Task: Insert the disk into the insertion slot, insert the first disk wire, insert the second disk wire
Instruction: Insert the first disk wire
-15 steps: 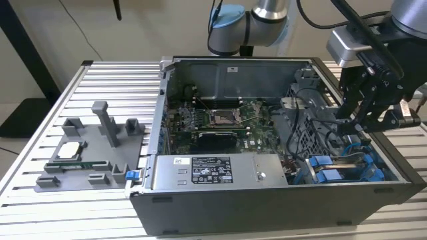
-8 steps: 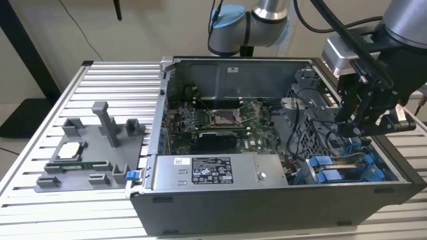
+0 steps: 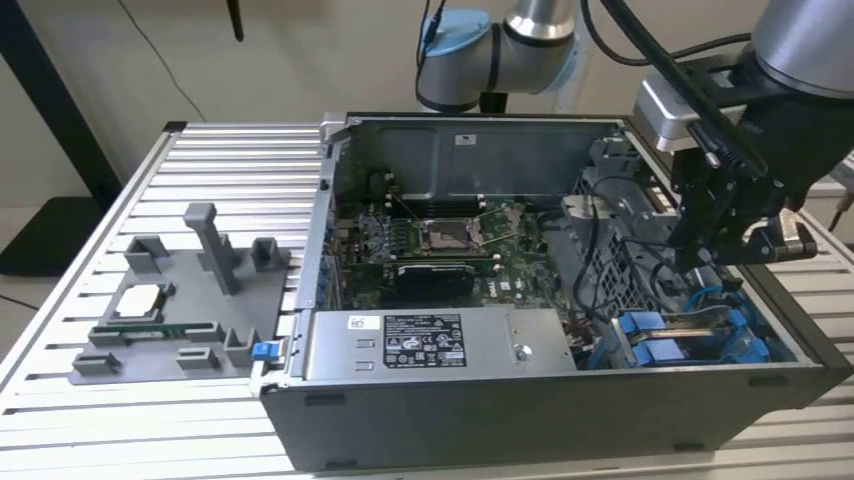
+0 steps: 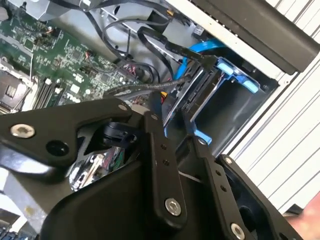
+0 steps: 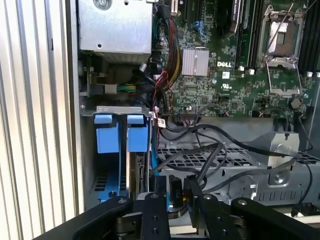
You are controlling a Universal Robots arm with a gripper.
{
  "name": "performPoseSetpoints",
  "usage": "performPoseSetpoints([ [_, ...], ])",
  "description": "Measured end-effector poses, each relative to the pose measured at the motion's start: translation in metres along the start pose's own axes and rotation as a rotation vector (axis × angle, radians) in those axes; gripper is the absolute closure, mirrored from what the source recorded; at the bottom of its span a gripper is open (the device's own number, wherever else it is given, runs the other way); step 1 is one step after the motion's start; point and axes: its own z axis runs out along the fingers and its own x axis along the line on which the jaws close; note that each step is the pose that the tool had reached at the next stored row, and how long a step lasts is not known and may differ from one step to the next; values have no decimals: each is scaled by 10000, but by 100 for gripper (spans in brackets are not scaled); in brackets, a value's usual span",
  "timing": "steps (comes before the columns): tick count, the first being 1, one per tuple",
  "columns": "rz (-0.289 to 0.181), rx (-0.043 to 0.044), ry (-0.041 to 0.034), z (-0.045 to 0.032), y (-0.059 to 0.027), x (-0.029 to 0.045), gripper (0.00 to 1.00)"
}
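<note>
My gripper [image 3: 694, 262] hangs inside the open computer case, just above the insertion slot [image 3: 674, 340] at the exterior view's right. The slot is a grey bay with bright blue latch pieces [image 5: 107, 132]. The disk [image 5: 136, 172] stands on edge inside that bay in its blue carrier [image 4: 235, 75]. Black wires [image 5: 200, 155] run from the motherboard side down toward the gripper [image 5: 176, 200], where a dark piece sits at its tip. In the second wrist view a blue wire [image 4: 205, 47] and black wires [image 4: 150, 40] reach the disk's end [image 4: 195, 92], just beyond the gripper [image 4: 175, 132].
A grey power-supply box [image 3: 427, 340] sits at the case front, with the motherboard [image 3: 441, 240] behind it. A perforated metal cage [image 5: 210, 160] lies beside the bay. A grey fixture [image 3: 174, 300] with small parts stands on the slatted table [image 3: 80, 400] at the exterior view's left.
</note>
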Motion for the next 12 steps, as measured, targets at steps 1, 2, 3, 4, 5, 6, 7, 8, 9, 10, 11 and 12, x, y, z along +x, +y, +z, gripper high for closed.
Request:
performPoseSetpoints([
  [1,-23,86,-1,-1,3,0,0],
  [2,-40,134,-2,-2,5,0,0],
  [3,-55,183,-3,-2,6,0,0],
  [4,-61,212,-4,-1,12,0,0],
  [5,-62,214,-4,-3,22,-1,0],
  [6,-62,217,-4,-5,34,-1,0],
  [7,-63,219,-4,-6,44,-1,0],
  [8,-63,222,-5,-5,51,-1,0],
  [9,-65,230,-7,-2,54,-1,0],
  [10,-68,245,-4,2,56,0,0],
  [11,-71,268,-3,7,58,1,0],
  [12,-74,299,-3,15,60,2,0],
])
